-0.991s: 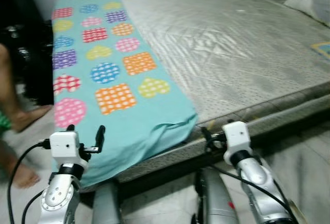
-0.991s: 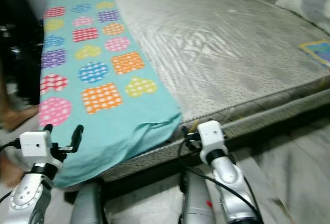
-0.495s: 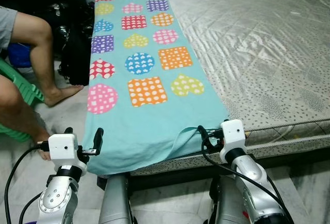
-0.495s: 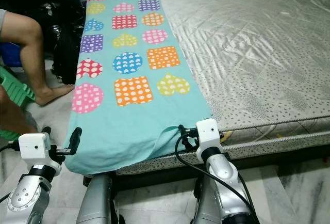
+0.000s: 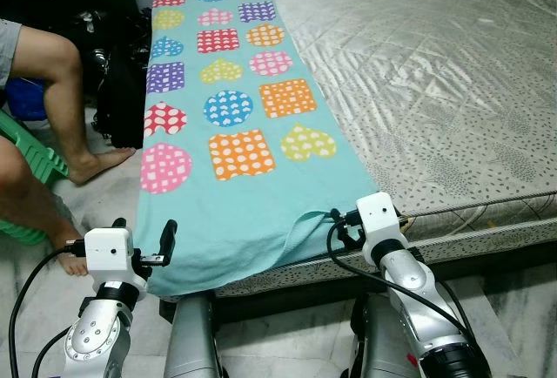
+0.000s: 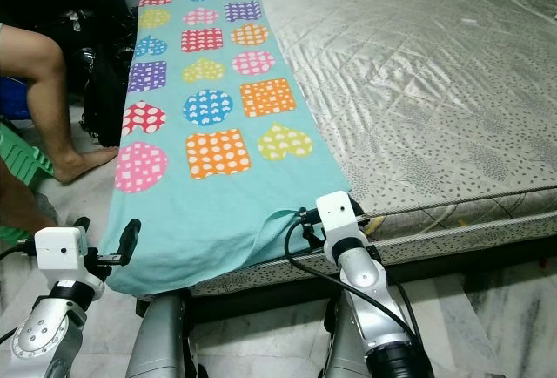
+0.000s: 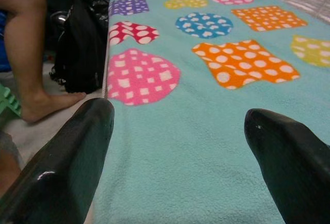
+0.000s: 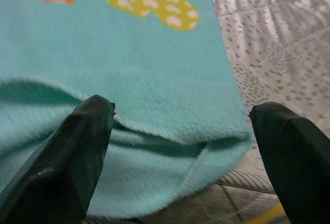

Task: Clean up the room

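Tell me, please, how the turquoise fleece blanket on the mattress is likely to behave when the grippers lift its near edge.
The blanket will probably sag limply: its near edge already droops and folds over the mattress. It looks thin, so likely light. The fuzzy pile should grip rather than slip.

The grey quilted mattress (image 5: 435,73) is bare right of the teal patterned fleece blanket (image 5: 235,186). A seated person's legs (image 5: 52,91) and a black bag (image 5: 122,108) crowd the left-side floor.

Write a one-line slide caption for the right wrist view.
Open right gripper faces the folded near corner of the teal patterned blanket at the mattress edge.
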Controlling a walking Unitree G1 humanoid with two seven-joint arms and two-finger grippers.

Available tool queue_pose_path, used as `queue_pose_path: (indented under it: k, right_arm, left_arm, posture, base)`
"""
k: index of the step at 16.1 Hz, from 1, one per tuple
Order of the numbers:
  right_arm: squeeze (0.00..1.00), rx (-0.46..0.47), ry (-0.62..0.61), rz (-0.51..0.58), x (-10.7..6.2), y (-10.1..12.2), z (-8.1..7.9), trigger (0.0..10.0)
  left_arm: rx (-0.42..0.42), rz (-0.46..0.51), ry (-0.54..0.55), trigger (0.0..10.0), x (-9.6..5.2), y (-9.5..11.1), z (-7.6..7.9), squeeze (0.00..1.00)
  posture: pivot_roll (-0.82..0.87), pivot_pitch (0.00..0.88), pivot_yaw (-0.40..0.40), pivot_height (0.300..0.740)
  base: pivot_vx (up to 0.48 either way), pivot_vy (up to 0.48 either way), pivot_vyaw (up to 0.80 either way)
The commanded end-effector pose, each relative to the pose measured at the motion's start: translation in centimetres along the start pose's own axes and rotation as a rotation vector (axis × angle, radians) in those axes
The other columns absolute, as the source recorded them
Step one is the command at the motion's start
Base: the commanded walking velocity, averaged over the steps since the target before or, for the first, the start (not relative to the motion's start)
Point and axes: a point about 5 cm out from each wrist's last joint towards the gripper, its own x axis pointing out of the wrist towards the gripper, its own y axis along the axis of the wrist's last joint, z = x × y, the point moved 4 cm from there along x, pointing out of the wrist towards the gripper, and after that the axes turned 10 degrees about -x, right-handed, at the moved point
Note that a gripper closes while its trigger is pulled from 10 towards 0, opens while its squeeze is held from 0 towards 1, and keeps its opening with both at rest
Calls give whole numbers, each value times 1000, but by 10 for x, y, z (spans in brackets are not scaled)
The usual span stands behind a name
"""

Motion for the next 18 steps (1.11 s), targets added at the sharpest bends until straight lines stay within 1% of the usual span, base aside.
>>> queue_pose_path:
  k: [1,2,3,4,5,6,8,11,13,16,17,18]
  right_arm:
    - [0,-74,4,-24,-1,-4,-3,10000]
    - [0,-122,0,-27,-1,-3,-2,10000]
    - [0,-138,13,-20,2,-1,-6,10000]
    - [0,-138,28,-17,6,2,-12,10000]
    - [0,-137,32,-17,8,3,-14,10000]
    - [0,-136,33,-17,9,4,-15,10000]
    - [0,-123,31,-23,20,8,-19,10000]
    - [0,-147,29,-24,28,9,-19,10000]
    - [0,-169,27,-20,32,11,-17,10000]
    - [0,-192,3,-23,35,10,-6,10000]
    - [0,-196,-25,-46,34,2,5,10000]
    - [0,-197,-31,-55,34,-1,7,10000]
  left_arm:
    - [14,-10,-4,10000,0,1,-2,0]
    - [14,-11,-4,10000,0,1,-2,0]
    - [15,-12,-5,10000,0,1,-2,0]
    - [15,-12,-5,10000,0,1,-2,0]
    - [15,-10,-4,10000,0,1,-2,0]
    - [16,-10,-3,10000,0,1,-1,0]
    - [21,1,8,10000,-3,4,-2,0]
    - [35,14,16,10000,-9,7,-3,0]
    - [40,13,20,10000,-13,9,-5,0]
    - [48,-6,11,10000,-15,9,-7,0]
    - [51,-15,7,10000,-15,8,-8,0]
    - [52,-17,7,10000,-15,8,-8,0]
  posture:
    - [-81,130,50,535]
    - [-81,132,49,535]
    - [-82,133,50,535]
    - [-80,134,48,535]
    - [-72,136,43,535]
    - [-72,136,43,535]
    - [-54,144,35,535]
    - [-31,158,32,535]
    - [-15,176,41,535]
    - [-8,193,54,535]
    - [-8,197,60,535]
    - [-9,200,63,535]
  base:
    - [0,0,0]
    - [0,0,0]
    - [0,0,0]
    - [0,0,0]
    - [0,0,0]
    - [0,0,0]
    - [0,0,0]
    - [0,0,0]
    - [0,0,0]
    - [0,0,0]
    - [0,0,0]
    - [0,0,0]
